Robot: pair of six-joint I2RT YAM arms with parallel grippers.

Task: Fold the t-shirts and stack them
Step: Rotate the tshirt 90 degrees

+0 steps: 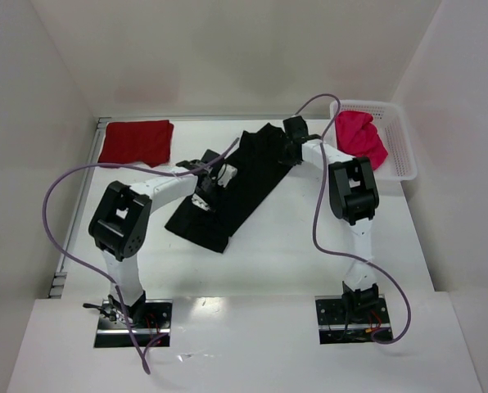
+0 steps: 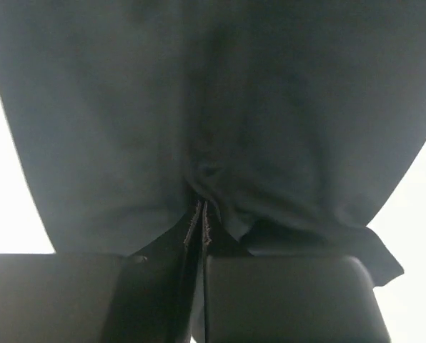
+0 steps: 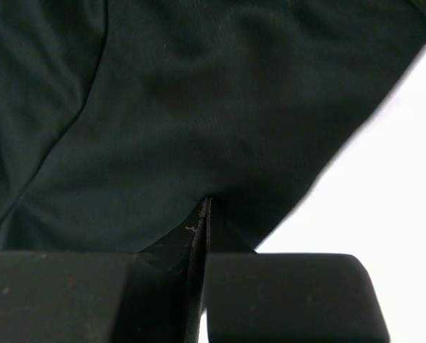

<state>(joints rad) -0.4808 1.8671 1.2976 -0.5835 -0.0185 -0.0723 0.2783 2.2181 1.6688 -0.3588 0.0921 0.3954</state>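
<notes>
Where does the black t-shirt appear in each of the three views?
Top external: black t-shirt lies diagonally mid-table between the arms.
Left wrist: fills the upper frame, pinched in left gripper.
Right wrist: fills upper left, pinched in right gripper.
Shared landmark: white table beside the cloth.

No text, label, brand, number or sign can be read in any view. The black t-shirt [image 1: 252, 176], right at the tips of the left gripper [image 2: 201, 214] and the right gripper [image 3: 204, 211], shows only plain cloth.
</notes>
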